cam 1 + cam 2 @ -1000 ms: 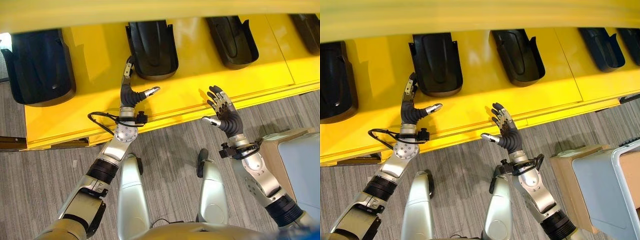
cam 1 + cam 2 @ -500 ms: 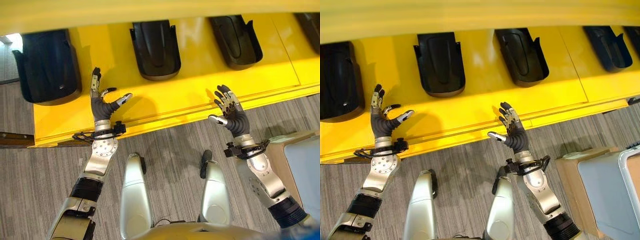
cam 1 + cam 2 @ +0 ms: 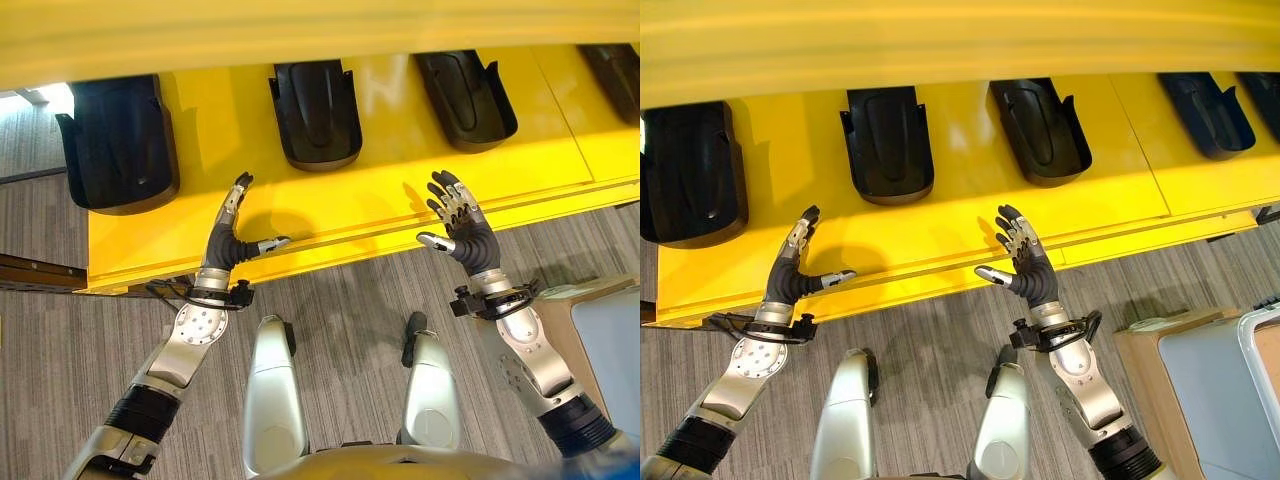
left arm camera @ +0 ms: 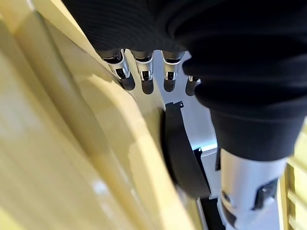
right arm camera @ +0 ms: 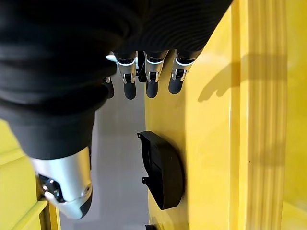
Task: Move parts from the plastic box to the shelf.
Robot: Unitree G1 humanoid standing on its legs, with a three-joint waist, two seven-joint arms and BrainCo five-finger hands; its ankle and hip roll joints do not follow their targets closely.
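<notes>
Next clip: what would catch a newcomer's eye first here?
The bright yellow shelf spans the scene, with black moulded parts lying in a row along it. In front of its edge the left hand and the right hand are both raised, open and empty. A grey plastic box sits at the right.

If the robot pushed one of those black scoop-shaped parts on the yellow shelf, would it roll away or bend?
Probably neither. The black part lies flat and low on the yellow shelf, so it would likely slide, not roll or tip. Its crisp edges and thin walls suggest stiff, fairly light moulded plastic. The shelf looks glossy, so it might slip easily. Both the left hand and right hand are open and empty.
</notes>
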